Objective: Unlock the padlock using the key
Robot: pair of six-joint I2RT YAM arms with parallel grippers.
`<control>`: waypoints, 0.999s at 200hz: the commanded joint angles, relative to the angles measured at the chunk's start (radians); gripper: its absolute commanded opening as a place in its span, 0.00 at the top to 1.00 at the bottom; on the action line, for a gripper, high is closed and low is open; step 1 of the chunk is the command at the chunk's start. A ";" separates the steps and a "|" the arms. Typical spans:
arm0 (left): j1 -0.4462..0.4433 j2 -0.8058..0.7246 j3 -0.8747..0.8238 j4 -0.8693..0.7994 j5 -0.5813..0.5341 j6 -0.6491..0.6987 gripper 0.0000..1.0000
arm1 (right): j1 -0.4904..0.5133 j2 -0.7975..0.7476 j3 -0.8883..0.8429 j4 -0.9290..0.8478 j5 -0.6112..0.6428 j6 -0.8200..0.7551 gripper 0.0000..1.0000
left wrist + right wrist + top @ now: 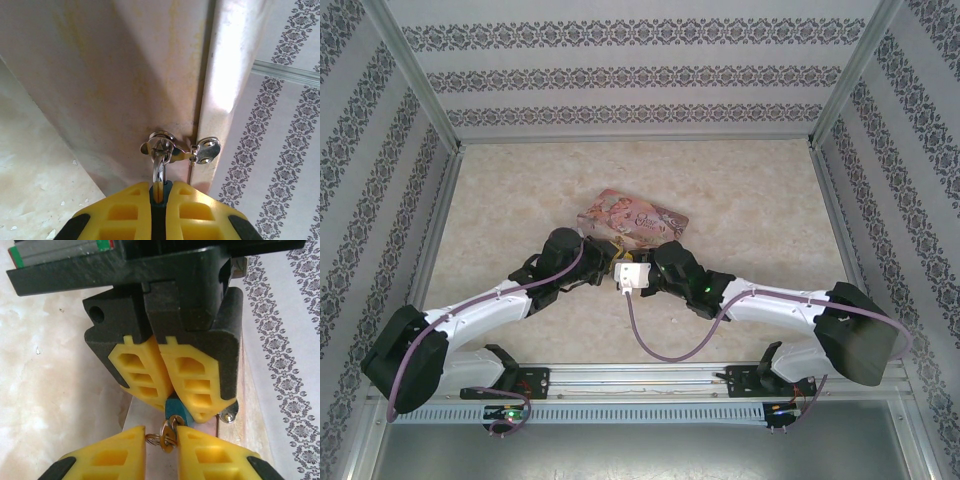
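Reaching in from the near left, elbow bent and forearm slanting toward the middle of the table (760,200), and clenching the left gripper (159,186) on the teal padlock (174,406), pressing yellow fingertips (150,385) against both sides of its body. Holding the padlock just beside the near wall of the pink tin (632,218), with the metal shackle (159,167) hooked through the tin's clasp (161,142). Angling in from the near right in a mirrored bend, setting the right gripper (162,439) nose to nose with the left. Flanking the key (168,432) and its wire ring with yellow fingers (107,457), the key sitting right against the padlock's exposed end. Leaving those jaws not yet pinching the key, merely standing narrowly around it.
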 commanded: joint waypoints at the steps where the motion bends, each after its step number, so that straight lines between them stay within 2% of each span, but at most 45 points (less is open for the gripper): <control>1: -0.021 -0.033 0.016 0.015 -0.011 -0.021 1.00 | 0.011 0.016 0.032 0.026 0.016 -0.004 0.81; 73: -0.023 -0.030 0.013 0.022 -0.014 -0.024 1.00 | 0.011 0.048 0.045 0.045 0.032 0.021 0.89; 119: -0.026 -0.031 0.010 0.028 -0.020 -0.027 1.00 | 0.010 0.049 0.028 0.074 0.051 0.070 1.00; 200: -0.034 -0.006 0.003 0.043 -0.027 -0.033 1.00 | 0.010 0.047 -0.037 0.226 0.067 0.312 1.00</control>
